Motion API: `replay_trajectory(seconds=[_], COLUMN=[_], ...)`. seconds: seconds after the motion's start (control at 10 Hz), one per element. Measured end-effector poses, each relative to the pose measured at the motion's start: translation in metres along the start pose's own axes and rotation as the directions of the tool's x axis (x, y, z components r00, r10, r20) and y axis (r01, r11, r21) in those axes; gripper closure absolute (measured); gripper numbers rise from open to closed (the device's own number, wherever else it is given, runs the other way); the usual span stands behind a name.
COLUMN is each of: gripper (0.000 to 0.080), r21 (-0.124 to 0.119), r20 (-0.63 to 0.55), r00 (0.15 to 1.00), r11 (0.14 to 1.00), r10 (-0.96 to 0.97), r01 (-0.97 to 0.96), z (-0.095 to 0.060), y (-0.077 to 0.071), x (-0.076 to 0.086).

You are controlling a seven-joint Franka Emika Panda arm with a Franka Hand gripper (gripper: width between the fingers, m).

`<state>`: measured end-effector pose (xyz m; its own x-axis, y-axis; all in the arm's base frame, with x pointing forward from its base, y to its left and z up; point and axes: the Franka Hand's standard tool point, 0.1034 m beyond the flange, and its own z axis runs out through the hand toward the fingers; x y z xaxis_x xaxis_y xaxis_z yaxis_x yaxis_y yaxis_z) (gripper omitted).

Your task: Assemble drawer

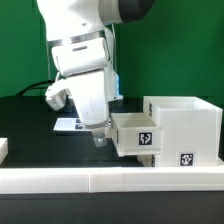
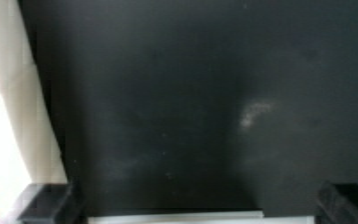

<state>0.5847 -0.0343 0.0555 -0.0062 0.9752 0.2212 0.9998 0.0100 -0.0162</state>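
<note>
Right now my gripper [image 1: 99,137] hangs open and empty just beside the drawer's [image 1: 180,130] protruding small tray [image 1: 134,134], on the exterior view's left of it.

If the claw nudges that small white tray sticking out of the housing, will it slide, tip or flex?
The small matte white plastic box tray looks rigid and thin-walled, so probably stiff and light. It sits partly inside the large white cube-like housing, so a push would likely slide it inward rather than tip it. The claw hangs beside it; smooth plastic might slip.
</note>
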Motion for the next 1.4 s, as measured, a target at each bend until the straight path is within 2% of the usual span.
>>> replay_trajectory(seconds=[0.1,0.7,1.1,1.3,1.4], gripper=[0.0150,0.0150,0.0150,0.0150,0.0150], r21=[0.002,0.008,0.002,0.006,0.007], r20=[-0.001,-0.007,-0.020,-0.026,-0.017], r00=[1.000,1.000,1.000,0.999,0.999], r11=[1.000,1.000,1.000,1.000,0.999], r10=[-0.007,-0.018,0.015,0.029,0.037], r01=[0.007,0.019,-0.015,-0.029,-0.037], z=[0.001,0.004,0.005,0.006,0.007], y=[0.001,-0.003,0.003,0.004,0.003], x=[0.006,0.005,0.038,0.050,0.051])
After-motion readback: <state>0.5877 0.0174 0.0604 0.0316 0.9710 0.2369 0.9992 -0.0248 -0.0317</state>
